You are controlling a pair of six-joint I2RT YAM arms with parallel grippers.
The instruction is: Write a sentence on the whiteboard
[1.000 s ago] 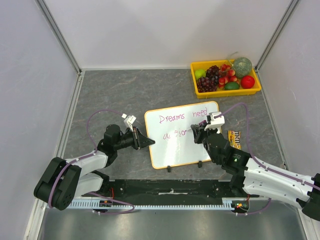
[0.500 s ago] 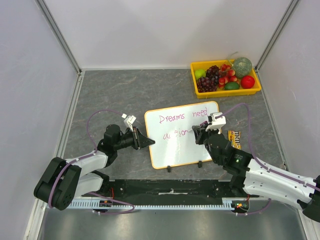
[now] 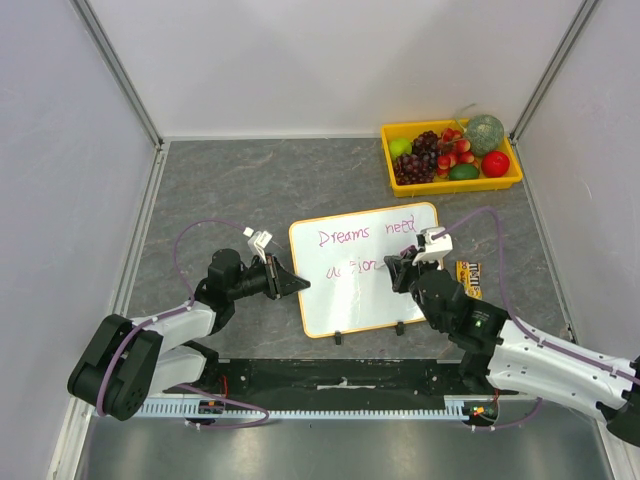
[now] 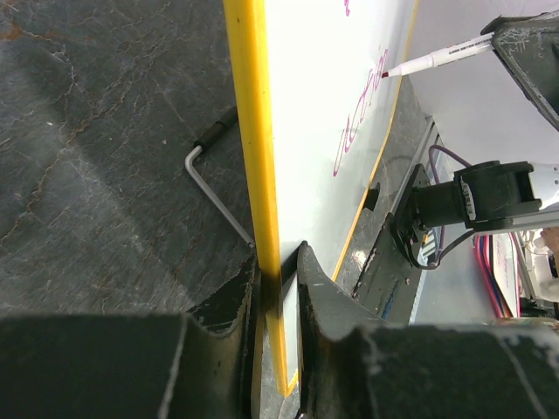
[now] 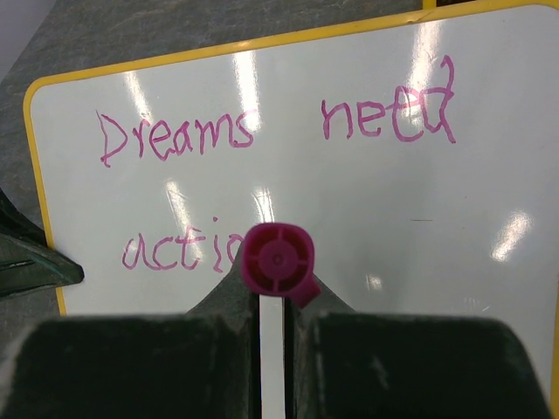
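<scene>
- The right gripper [image 3: 400, 268] has edged slightly right along the whiteboard [image 3: 365, 300].
- The left gripper [image 4: 279, 281] clamps the whiteboard's left frame.
- The whiteboard stands mid grey marbled table [image 3: 250, 180], with white walls [image 3: 330, 60] around.
- The right gripper is clenched on a marker [image 4: 437, 59], its tip touching the whiteboard.

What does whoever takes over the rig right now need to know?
Left gripper: shut on the left edge of the whiteboard, bracing it.
Right gripper: shut on the marker, tip at the board on the second line.
Done: "Dreams need" and, below it, "actio".
Left: finish that word and the rest of the sentence.
</scene>
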